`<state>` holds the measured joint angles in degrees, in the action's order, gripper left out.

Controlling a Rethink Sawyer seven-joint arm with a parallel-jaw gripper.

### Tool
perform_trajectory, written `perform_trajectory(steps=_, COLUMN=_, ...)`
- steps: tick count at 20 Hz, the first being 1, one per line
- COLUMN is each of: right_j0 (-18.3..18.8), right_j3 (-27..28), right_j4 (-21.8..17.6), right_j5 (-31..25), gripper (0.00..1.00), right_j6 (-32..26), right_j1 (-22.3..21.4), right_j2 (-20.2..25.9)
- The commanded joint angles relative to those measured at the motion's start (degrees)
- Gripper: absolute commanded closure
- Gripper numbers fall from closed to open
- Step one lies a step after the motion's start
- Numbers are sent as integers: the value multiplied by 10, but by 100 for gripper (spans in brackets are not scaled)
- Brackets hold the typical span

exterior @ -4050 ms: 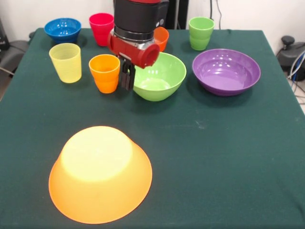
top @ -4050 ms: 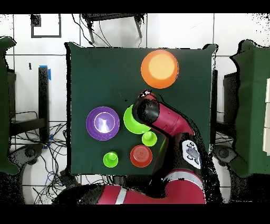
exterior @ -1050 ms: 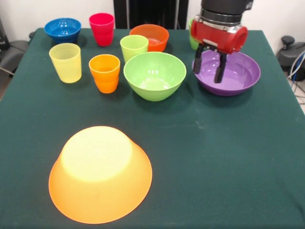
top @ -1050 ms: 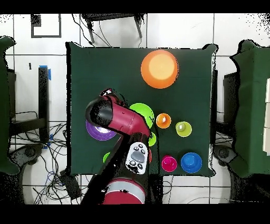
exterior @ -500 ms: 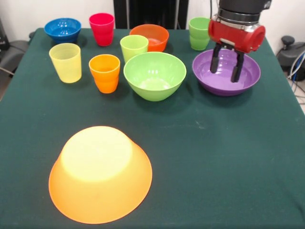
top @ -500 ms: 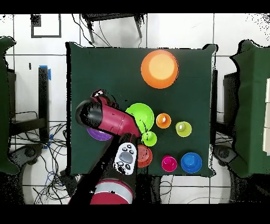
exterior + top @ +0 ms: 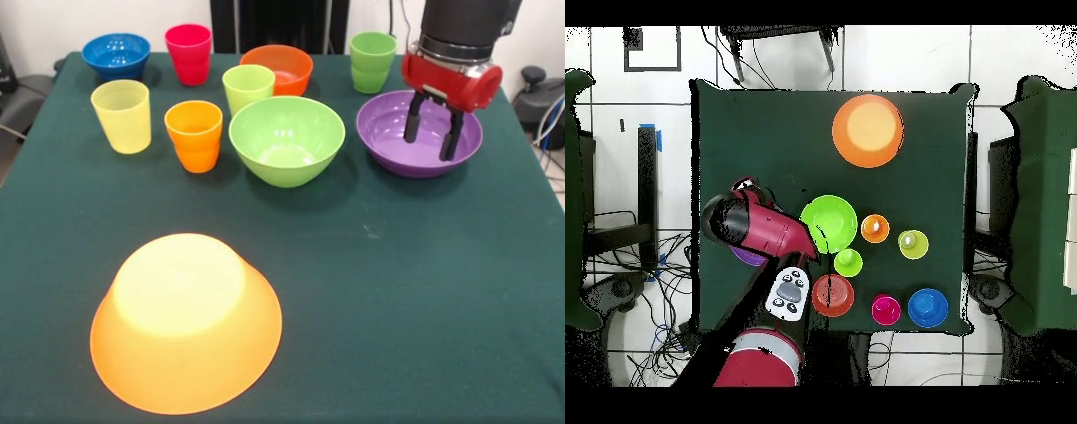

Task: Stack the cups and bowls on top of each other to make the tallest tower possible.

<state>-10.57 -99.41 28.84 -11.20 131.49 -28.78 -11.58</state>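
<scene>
Jaws: spread apart, nothing between them; the two black fingers (image 7: 411, 118) hang down over the purple bowl's right half.
Gripper (image 7: 433, 138): below a red wrist housing on the black arm, which comes in from the top right corner of the front view.
Purple bowl (image 7: 394, 134): upright on the green tablecloth (image 7: 397, 291), at the right of the front view; in the overhead view it is mostly hidden under the arm, with only an edge showing (image 7: 747, 257).
Darker green cup (image 7: 372, 61): upright, just behind the purple bowl's left edge, apart from it.
Lime green bowl (image 7: 286, 140): upright, mid-table, left of the purple bowl with a gap between.
Lime green cup (image 7: 247, 88): upright, just behind the lime green bowl's left rim.
Orange-red bowl (image 7: 278, 69): upright, just behind the lime green cup on its right.
Orange cup (image 7: 194, 134): upright, just left of the lime green bowl.
Yellow cup (image 7: 122, 115): upright, left of the orange cup.
Red cup (image 7: 188, 53): upright, at the far edge.
Blue bowl (image 7: 116, 55): upright, at the far left corner, beside the red cup.
Large orange bowl (image 7: 186, 321): upside down, alone at the near left, well apart from all the rest, nothing on it.
</scene>
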Motion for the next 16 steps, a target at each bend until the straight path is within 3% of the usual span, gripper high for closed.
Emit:
perform_trajectory(steps=1, right_j0=-14, right_j3=-17, right_j4=33, right_j5=25, gripper=0, right_j6=134, right_j1=56, right_j2=48)
perform_trajectory(steps=16, right_j0=-27, right_j3=-2, right_j4=53, right_j5=40, gripper=0, right_j6=148, right_j1=78, right_j2=54)
